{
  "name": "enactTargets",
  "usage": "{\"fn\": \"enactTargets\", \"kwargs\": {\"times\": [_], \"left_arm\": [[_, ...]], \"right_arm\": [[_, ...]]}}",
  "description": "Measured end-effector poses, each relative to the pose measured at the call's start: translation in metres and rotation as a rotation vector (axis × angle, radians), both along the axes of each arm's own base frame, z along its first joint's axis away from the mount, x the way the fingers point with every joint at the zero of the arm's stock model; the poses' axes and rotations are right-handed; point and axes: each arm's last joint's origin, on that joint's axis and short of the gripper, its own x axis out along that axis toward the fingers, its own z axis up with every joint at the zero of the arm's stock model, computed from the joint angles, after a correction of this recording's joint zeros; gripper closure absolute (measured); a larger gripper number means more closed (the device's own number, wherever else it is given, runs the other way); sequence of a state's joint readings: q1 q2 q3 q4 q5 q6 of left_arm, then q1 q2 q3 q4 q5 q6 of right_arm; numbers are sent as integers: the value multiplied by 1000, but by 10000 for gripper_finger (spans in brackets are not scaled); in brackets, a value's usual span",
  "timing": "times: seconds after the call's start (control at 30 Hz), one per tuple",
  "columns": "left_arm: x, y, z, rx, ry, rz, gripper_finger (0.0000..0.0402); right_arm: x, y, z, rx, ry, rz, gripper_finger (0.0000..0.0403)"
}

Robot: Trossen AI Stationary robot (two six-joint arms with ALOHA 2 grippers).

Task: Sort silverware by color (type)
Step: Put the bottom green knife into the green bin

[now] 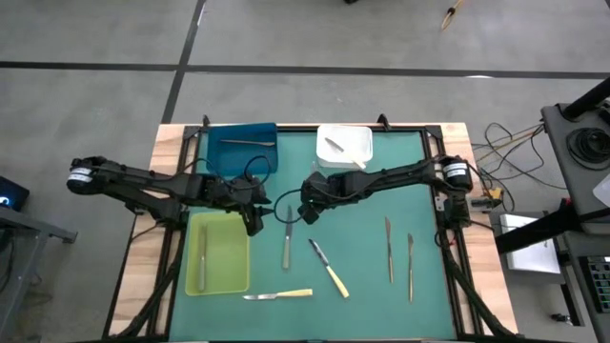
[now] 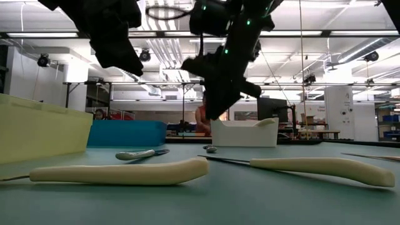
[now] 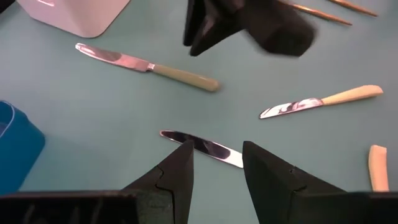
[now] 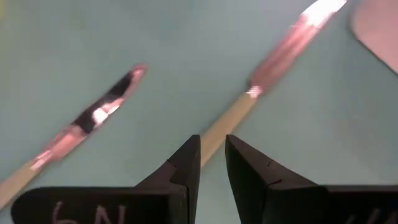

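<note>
The silverware lies on the green mat. A grey utensil is at the middle, and two knives with pale yellow handles lie nearer the front. Two more slim utensils are to the right. My left gripper hangs open above a knife blade. My right gripper hovers beside it, its fingers a narrow gap apart, above a pale-handled knife. Both hold nothing and are clear of the mat in the low view.
A yellow-green tray at the front left holds one utensil. A blue tray and a white tray at the far edge each hold one piece. The two grippers are close together mid-table. Free mat lies at the right front.
</note>
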State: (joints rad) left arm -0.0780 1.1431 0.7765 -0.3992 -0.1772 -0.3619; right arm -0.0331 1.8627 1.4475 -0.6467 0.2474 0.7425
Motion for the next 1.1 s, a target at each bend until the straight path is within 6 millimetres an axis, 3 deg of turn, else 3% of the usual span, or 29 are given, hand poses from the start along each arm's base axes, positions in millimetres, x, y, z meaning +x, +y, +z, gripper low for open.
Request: {"fn": "enactTargets", "kwargs": {"times": [0.43, 0.7, 1.1], "left_arm": [[3, 0, 3, -41, -54, 34, 283], [10, -1, 10, -102, -184, 71, 283], [7, -12, 6, -365, -158, 204, 283]], "right_arm": [[0, -7, -4, -86, 46, 36, 320], [-17, -6, -1, -195, 207, 39, 316], [-41, -4, 18, -449, 347, 21, 339]]}}
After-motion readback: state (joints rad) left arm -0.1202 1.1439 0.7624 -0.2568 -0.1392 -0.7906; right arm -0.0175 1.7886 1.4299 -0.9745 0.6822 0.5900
